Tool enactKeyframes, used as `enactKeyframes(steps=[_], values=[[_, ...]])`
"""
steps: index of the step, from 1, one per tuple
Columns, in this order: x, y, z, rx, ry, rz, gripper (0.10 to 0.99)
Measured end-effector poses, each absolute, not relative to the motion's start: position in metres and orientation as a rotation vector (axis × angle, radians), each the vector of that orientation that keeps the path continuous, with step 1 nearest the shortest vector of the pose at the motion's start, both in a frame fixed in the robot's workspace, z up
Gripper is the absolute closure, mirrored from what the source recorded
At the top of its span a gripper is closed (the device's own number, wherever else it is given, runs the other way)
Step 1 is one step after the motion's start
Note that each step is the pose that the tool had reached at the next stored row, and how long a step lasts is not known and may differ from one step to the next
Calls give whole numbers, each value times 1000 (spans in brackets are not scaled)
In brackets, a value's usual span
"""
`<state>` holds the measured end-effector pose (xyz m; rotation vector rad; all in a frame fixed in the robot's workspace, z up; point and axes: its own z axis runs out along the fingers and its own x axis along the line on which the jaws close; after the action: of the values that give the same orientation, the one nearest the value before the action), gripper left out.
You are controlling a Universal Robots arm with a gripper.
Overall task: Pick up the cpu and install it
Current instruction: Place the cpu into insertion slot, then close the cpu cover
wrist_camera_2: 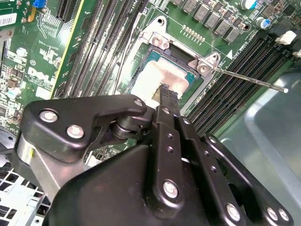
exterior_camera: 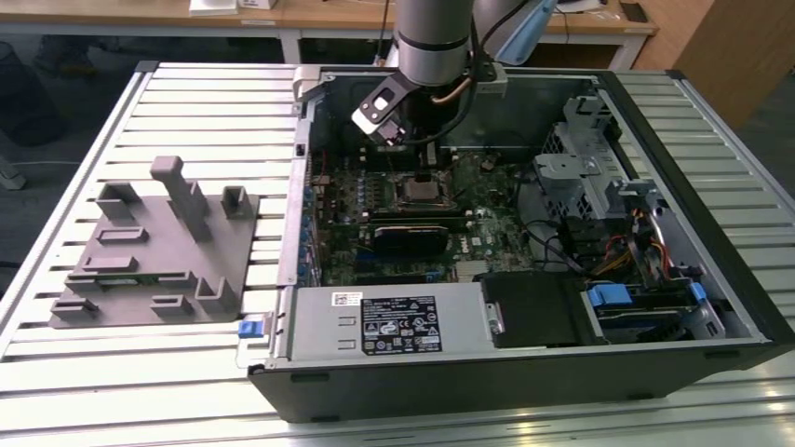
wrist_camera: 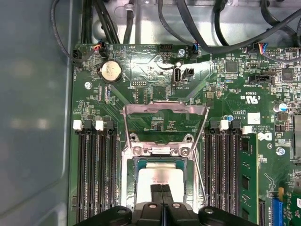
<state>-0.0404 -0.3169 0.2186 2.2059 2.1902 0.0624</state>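
Arm point(exterior_camera: 433, 42) vertical, gripper point(wrist_camera: 161, 188) pointing down, jaws pressed together.

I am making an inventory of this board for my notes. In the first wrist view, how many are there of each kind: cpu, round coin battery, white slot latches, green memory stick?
cpu: 1
coin battery: 1
white slot latches: 4
green memory stick: 1
Total: 7
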Motion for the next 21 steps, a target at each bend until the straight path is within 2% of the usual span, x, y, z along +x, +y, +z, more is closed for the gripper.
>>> enactKeyframes(steps=[21], values=[[-40,-317,225,2206,2190,62,980]])
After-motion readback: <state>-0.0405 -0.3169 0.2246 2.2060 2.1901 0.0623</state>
